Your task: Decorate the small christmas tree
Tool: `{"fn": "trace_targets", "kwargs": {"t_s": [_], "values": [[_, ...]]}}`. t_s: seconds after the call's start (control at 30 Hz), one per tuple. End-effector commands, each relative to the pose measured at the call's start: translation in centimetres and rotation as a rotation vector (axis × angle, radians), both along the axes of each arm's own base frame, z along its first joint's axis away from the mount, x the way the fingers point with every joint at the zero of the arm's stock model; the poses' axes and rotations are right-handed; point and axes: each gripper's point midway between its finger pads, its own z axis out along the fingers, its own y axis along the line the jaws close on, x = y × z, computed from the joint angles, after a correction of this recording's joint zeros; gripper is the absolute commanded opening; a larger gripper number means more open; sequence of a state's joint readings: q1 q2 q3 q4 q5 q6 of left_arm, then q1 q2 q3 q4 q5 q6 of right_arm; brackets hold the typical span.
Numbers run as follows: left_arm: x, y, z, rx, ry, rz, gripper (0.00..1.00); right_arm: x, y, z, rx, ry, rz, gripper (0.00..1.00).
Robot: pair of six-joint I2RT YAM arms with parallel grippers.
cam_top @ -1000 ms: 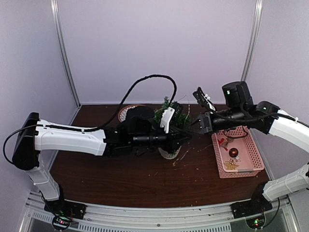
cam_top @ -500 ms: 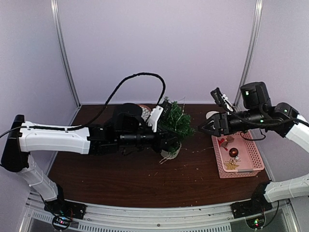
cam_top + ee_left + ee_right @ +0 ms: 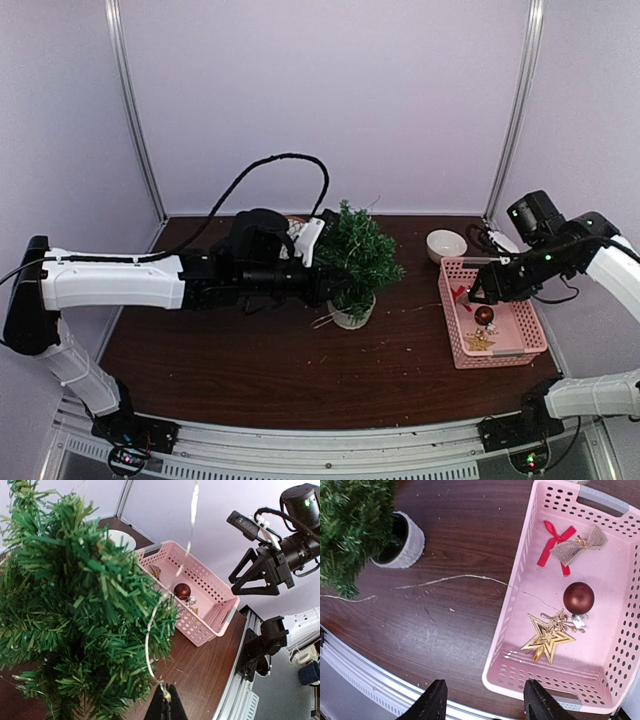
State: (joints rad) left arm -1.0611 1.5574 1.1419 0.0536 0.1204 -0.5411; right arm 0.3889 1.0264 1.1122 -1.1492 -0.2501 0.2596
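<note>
1. The left gripper (image 3: pixel 165 702) has its fingers pressed together on a thin silvery wire (image 3: pixel 149 647), which rises from the tips along the needles.
2. The left arm (image 3: pixel 120 282) reaches low and nearly straight from the left edge toward the middle of the table (image 3: pixel 250 370). Its wrist is close against the foliage.
3. The small christmas tree (image 3: pixel 358 255) stands upright in its white pot (image 3: pixel 350 314) near the table's middle, just right of the left gripper.
4. The right gripper (image 3: pixel 485 695) points downward with its fingers spread wide and nothing between them. It hangs above the near left corner of the pink basket (image 3: pixel 502 645).
5. The right arm (image 3: pixel 612 265) is raised and bent over the table's right side, and the tree is well to the left of that gripper.
6. The basket holds a red ribbon bow (image 3: pixel 555 542), a burlap bow (image 3: pixel 580 545), a dark red ball (image 3: pixel 578 598) and a gold star (image 3: pixel 547 639).
7. A pale strand (image 3: pixel 450 579) crosses the tabletop from near the pot into the basket.
8. A white bowl (image 3: pixel 446 244) sits just behind the basket.
</note>
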Motion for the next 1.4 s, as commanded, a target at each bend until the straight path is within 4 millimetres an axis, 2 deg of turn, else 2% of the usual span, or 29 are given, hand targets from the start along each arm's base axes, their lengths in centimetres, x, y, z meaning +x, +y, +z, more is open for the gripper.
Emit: {"fn": "trace_targets", "kwargs": {"t_s": [0.0, 0.13, 0.37, 0.5, 0.67, 0.9, 1.17, 1.37], "values": [[0.5, -0.1, 0.9, -0.023, 0.011, -0.006, 0.0, 0.0, -1.7, -3.1, -0.093, 0.073, -0.004, 0.56], [0.6, 0.1, 0.9, -0.017, 0.014, -0.005, 0.0, 1.1, -2.1, -5.3, -0.1, 0.117, -0.044, 0.55], [1.4, 0.3, 1.3, -0.016, 0.008, 0.002, 0.0, 2.9, -4.1, -7.4, -0.192, 0.167, -0.143, 0.55], [1.8, 0.3, 1.2, -0.017, 0.014, -0.001, 0.0, 4.4, -4.3, -8.8, -0.205, 0.185, -0.16, 0.52], [2.3, 0.2, 1.2, -0.023, 0.025, 0.0, 0.0, 5.9, -3.5, -10.1, -0.231, 0.256, -0.085, 0.47], [2.8, -0.1, 1.0, -0.03, 0.031, -0.006, 0.0, 6.9, -5.0, -10.2, -0.386, 0.278, 0.084, 0.47], [3.3, -0.2, 0.9, -0.034, 0.037, -0.003, 0.0, 6.9, -5.0, -12.6, -0.374, 0.272, 0.132, 0.48], [3.6, -0.2, 0.8, -0.034, 0.042, -0.005, 0.0, 8.0, -5.5, -14.1, -0.403, 0.307, 0.128, 0.42]]}}
